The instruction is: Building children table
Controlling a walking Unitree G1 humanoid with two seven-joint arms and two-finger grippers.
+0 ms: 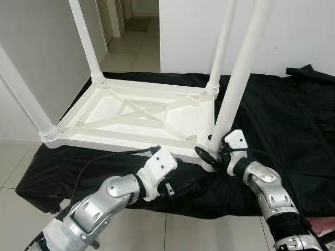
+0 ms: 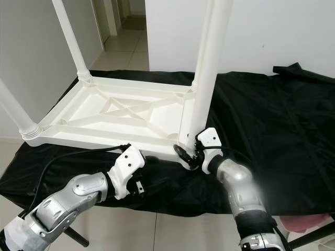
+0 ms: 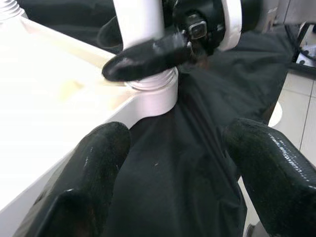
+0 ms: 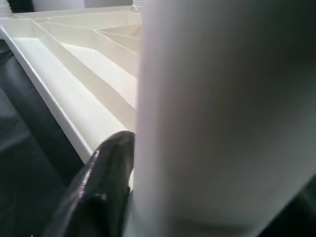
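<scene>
Left gripper (image 3: 173, 163) spread, empty, just below the tabletop (image 1: 131, 117) rim. Right gripper (image 1: 212, 151) clamped round the near leg (image 1: 235, 89) at its corner socket. Tabletop upside down on black cloth (image 1: 282, 125). Judgement: keep leg plumb while twisting; brace the rim.

White table (image 1: 131, 112), plain, all four legs (image 1: 238, 78) white too, upside down on a black cloth (image 1: 293, 125). Silver arms (image 1: 99, 201), white wrist housings (image 1: 159, 167), glossy black fingers (image 3: 148, 52). Pale grey floor tiles (image 1: 141, 49) with darker grout lines, white walls (image 1: 293, 31), a dark mat (image 1: 137, 23) down the hallway.
</scene>
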